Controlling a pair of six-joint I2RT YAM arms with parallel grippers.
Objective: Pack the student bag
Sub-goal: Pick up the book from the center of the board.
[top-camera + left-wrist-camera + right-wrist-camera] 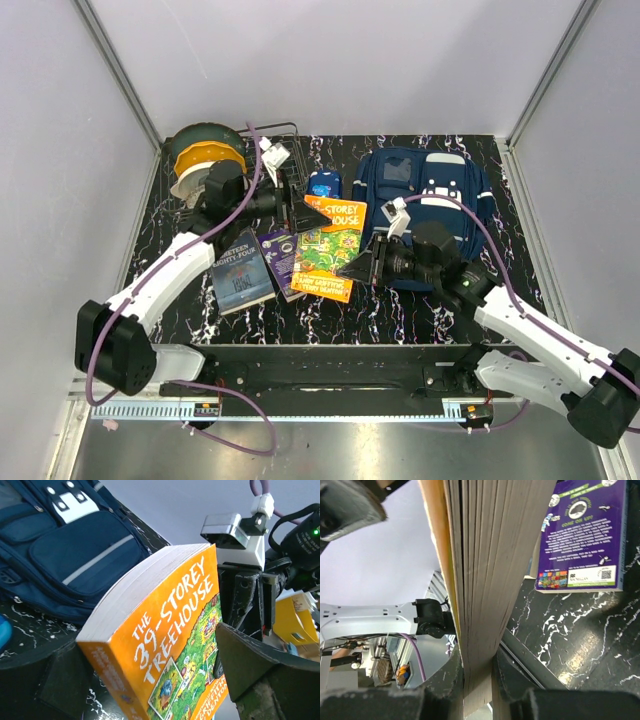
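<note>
The student bag point(425, 200), a navy backpack with white stripes, lies at the back right of the table; in the left wrist view the bag point(75, 555) shows behind the book. An orange book, "The 39-Storey Treehouse" point(330, 245), is held tilted off the table. My right gripper point(362, 268) is shut on its page edge, and the fingers point(477, 670) pinch the pages point(485, 555). My left gripper point(298, 205) stands open at the book's far end. Its fingers point(150, 665) sit on either side of the book's spine corner point(170, 630) without clamping it.
A purple book point(280, 255) and a grey-blue book point(240, 272) lie left of the orange one. A small blue pencil case point(324, 183) sits behind it. A wire basket point(285, 140) and a stack of green, yellow-orange and whitish dishes stand at the back left.
</note>
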